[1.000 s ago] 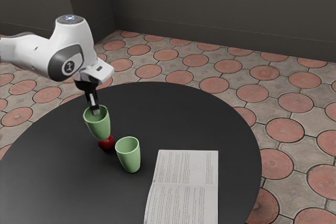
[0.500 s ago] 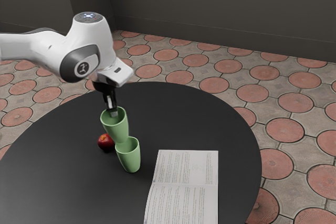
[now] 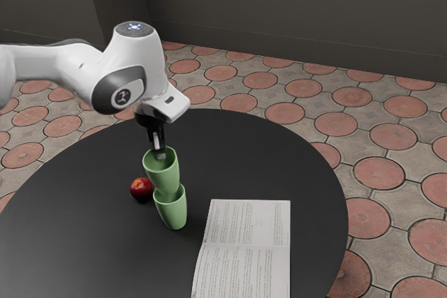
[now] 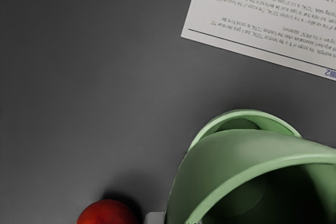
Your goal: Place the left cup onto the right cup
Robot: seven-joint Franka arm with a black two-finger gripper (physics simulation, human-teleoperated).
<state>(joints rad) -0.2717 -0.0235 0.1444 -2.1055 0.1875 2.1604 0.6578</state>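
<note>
While pincer [image 3: 160, 151] grips upper green cup [image 3: 162, 174] by rim | step: nesting into lower green cup [image 3: 172, 211] just below | next, probably: settle straight, let go

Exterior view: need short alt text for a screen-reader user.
A white robot arm's black gripper holds a green cup by its rim, its base at the mouth of a second green cup standing on a round black table. A red apple and an open booklet lie nearby.
</note>
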